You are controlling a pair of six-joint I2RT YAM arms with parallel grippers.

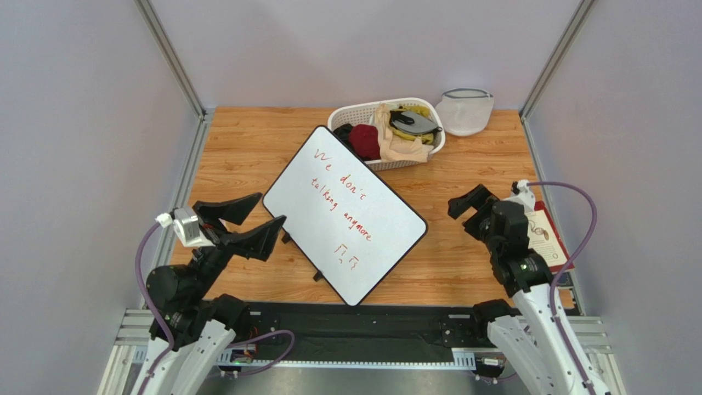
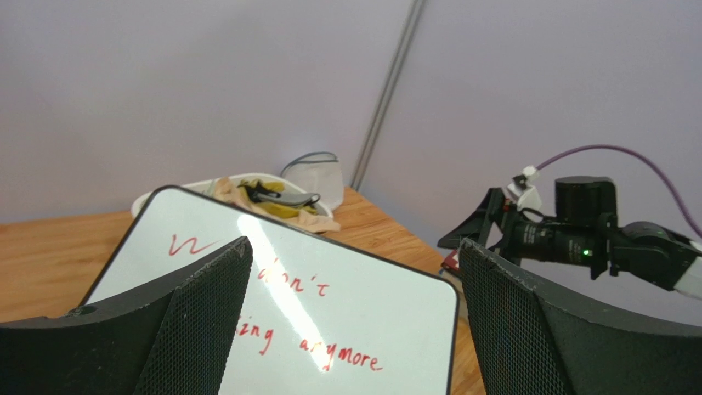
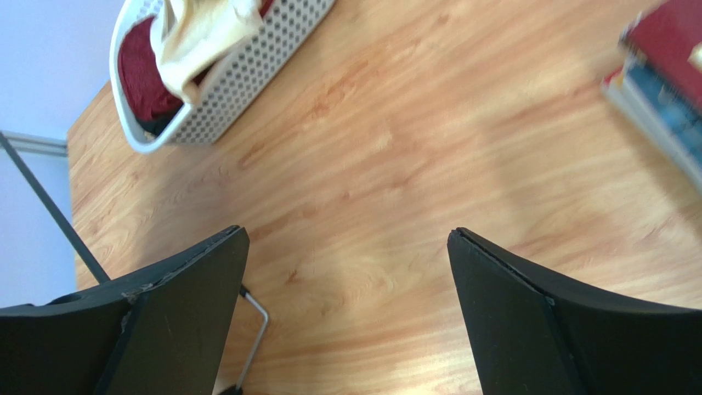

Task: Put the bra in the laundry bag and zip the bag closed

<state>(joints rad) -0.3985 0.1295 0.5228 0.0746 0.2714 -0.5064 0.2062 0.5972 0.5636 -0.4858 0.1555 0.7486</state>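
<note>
both grippers gape, holding nothing: left (image 1: 251, 224), right (image 1: 472, 213). the bra (image 1: 412, 122) lies atop the basket (image 1: 394, 164) at the table's 1 o'clock, with the bag (image 1: 464, 111) at the basket's 2 o'clock. probably light, soft and floppy; pinch a cup's edge, not the straps.

Plain pale grey wall panels (image 1: 371, 41) close in the space at the back and on both sides. Slim grey metal posts (image 1: 169, 53) run down the two rear corners. A warm orange-brown wood-grain table (image 1: 239, 148) fills the floor of the enclosure, evenly lit with soft shadows. Along its near edge lies a black mat strip (image 1: 354, 325), bordered by a silver aluminium frame rail (image 1: 124, 329).
</note>
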